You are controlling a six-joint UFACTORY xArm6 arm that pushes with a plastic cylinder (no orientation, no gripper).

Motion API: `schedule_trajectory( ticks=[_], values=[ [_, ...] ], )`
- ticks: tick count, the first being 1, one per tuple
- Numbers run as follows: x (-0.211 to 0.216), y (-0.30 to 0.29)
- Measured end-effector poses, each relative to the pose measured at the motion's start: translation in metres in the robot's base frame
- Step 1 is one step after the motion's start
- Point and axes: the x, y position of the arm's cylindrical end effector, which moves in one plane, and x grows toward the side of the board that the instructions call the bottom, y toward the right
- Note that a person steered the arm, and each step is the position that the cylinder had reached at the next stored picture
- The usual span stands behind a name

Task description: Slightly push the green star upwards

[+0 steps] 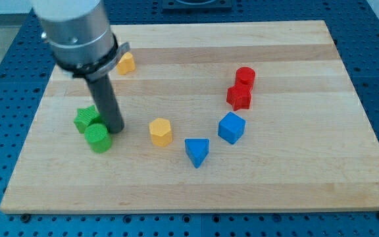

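1. The green star (84, 120) sits near the left edge of the counter (295, 184), touching a green cylinder (98, 138) just below and to its right.
2. My tip (115, 129) rests on the counter right beside both green blocks, on their right side, at about the seam between them.
3. My end effector is a plain rod with no jaws, so there is nothing to open or clamp; it holds nothing and can only push.
4. I judge the star to be light, rigid and quick to slide on smooth wood; its points may make it spin if I strike off centre.
5. The best contact is its lower edge, near the middle, so it travels toward the view's top. The cylinder crowds that edge, so I may nudge it too.
6. No containers are present. Elsewhere lie two yellow blocks (160, 131), (126, 63), a blue cube (231, 127), a blue wedge (197, 151) and two red blocks (245, 76), (239, 97).
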Motion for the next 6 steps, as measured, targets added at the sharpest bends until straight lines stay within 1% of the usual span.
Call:
schedule_trajectory(
  ticks=[1, 2, 3, 4, 5, 6],
  values=[
    [0.029, -0.055],
    [0.015, -0.047],
    [-0.013, -0.028],
    [-0.019, -0.055],
    [-0.019, -0.112],
    [-0.019, -0.116]
  ],
)
